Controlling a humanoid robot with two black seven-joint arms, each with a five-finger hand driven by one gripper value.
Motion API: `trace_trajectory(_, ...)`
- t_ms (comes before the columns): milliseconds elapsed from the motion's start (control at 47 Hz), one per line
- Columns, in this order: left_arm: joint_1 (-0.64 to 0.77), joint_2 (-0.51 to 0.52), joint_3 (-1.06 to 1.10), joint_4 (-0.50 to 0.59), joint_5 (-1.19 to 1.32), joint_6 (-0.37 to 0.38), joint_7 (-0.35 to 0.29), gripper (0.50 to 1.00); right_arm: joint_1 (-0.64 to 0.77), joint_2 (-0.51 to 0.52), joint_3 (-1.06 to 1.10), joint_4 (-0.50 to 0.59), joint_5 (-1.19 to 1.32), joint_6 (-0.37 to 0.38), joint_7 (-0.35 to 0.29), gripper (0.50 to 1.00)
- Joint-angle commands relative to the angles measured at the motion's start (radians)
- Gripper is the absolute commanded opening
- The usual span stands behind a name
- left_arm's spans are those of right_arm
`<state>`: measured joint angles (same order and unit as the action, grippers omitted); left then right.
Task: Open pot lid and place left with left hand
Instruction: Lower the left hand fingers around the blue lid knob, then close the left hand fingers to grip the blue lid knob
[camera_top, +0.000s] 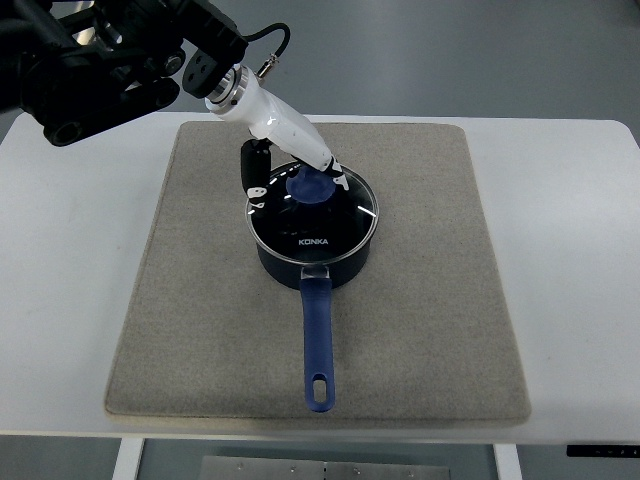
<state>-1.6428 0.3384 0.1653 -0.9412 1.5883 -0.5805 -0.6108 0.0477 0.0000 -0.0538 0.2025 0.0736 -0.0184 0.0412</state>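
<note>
Pot (312, 255) sat mid-mat (200, 330), its long blue handle (318, 345) pointing away from the left hand (300, 165), toward the robot. Hand reached onto the glass lid (330, 225), white fingers (325, 160) at the blue knob (312, 186); firm grip unclear. Bare grey felt mat lay open left of the hand.

One pot (313, 262), dark blue, one long handle (318, 345). One glass lid (313, 215), one blue knob (312, 187). One grey mat (318, 270). One white worktop (60, 250). One robot hand (285, 165) visible, the left. No second hand visible.
</note>
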Motion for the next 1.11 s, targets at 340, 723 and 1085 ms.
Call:
trace_trajectory(340,0.000,-0.019,-0.009,0.039,-0.021,-0.010,0.000,0.981,0.000,0.000,0.000,0.000,0.000,0.000,0.000,0.915)
trace_trajectory(723,-0.022,-0.018,-0.010,0.050,-0.086,-0.030,0.000,0.981,0.000,0.000,0.000,0.000,0.000,0.000,0.000,0.915)
trace_trajectory(1085,-0.031,-0.012,0.003,0.047,-0.082,-0.030,0.000,0.981,0.000,0.000,0.000,0.000,0.000,0.000,0.000,0.915)
